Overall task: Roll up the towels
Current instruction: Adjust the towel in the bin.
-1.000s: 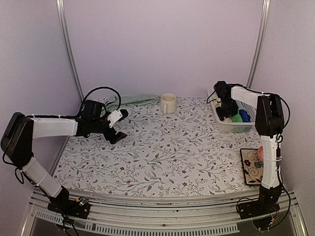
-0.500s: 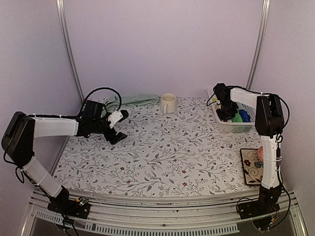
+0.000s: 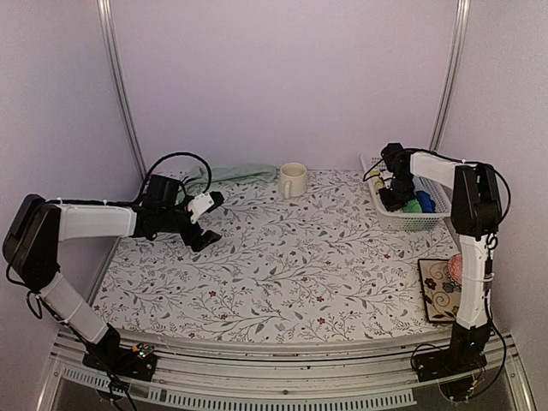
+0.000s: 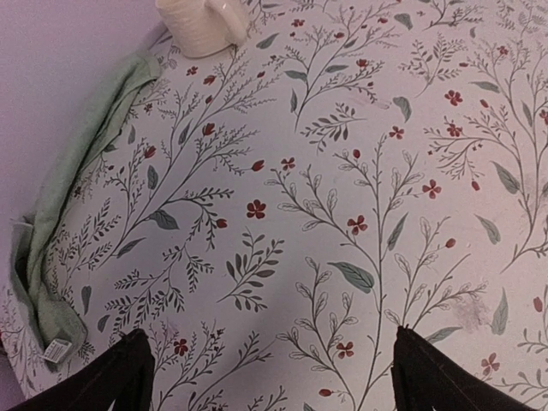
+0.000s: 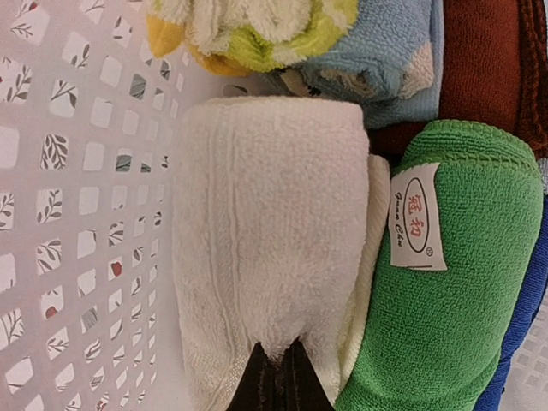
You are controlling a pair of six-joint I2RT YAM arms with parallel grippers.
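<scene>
Top external shows me the left arm lying low over the floral table [image 3: 282, 274], with the left gripper [image 3: 216, 216] near the far left corner. In the left wrist view its jaws are spread wide with only bare tablecloth between them. The sage green towel [image 4: 81, 171] lies unrolled and bunched in a long strip along the back wall, beyond the fingers and apart from them. One end of it reaches close to the cream mug [image 4: 201, 21], and a small white tag [image 4: 56, 349] shows at the other end.

On the right side, the arm reaches down into the white basket [image 5: 68, 171] at the far right edge of the table. From the right wrist view I see the right gripper [image 5: 276, 360] with its fingers drawn tight together, the tips meeting right at the near edge of the cream towel [image 5: 257, 214]. I cannot tell whether a fold of it is caught between them. That towel sits rolled up against the perforated basket wall. A bright green cloth [image 5: 445, 342] with a white label [image 5: 415, 214] is pressed against its other side. Beyond the roll I see a yellow-green cloth [image 5: 257, 26], a pale blue cloth [image 5: 385, 60] and a maroon cloth [image 5: 488, 60] packed together
</scene>
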